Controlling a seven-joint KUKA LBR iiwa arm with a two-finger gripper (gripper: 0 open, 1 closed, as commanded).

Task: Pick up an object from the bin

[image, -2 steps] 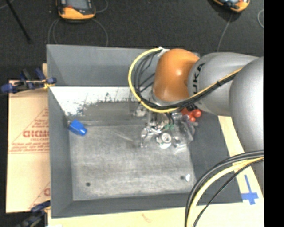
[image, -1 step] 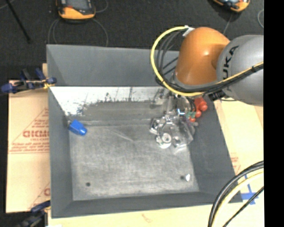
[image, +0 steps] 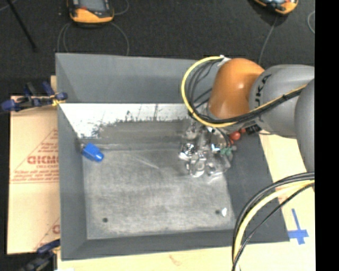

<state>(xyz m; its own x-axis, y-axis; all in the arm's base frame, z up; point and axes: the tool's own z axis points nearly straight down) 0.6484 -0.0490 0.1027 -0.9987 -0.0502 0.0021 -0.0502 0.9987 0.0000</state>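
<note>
From where I stand, the pick looks barely begun. The grey arm point(image: 288, 100) with its rounded orange wrist cover point(image: 234, 87) reaches into the grey metal bin point(image: 159, 79) from the right. Its shiny metal gripper point(image: 201, 159) is down low over the bin's scuffed floor, towards the back right. Whether the gripper is spread wide or drawn narrow I cannot tell, as it reads as a tangle of bright metal. I see nothing held in it. The one plain candidate, a small blue stubby plastic piece point(image: 92, 153), lies well apart from the gripper on the left side of the floor, just below the foot of the back wall. A tiny pale scrap point(image: 223, 213) sits near the front right corner. A small red bit point(image: 234, 135) and a green bit point(image: 228, 152) show just beside the gripper; I cannot say if they are loose things or parts of the tool. So closing on something and lifting it clear are, by my reckoning, not yet done. The bin's floor is dull, scratched sheet metal with streaks along the back wall. Around it is dark carpet point(image: 159, 26), looping yellow-and-black cables point(image: 254, 211), and an orange-and-black device point(image: 91, 10) on the ground behind.
</note>
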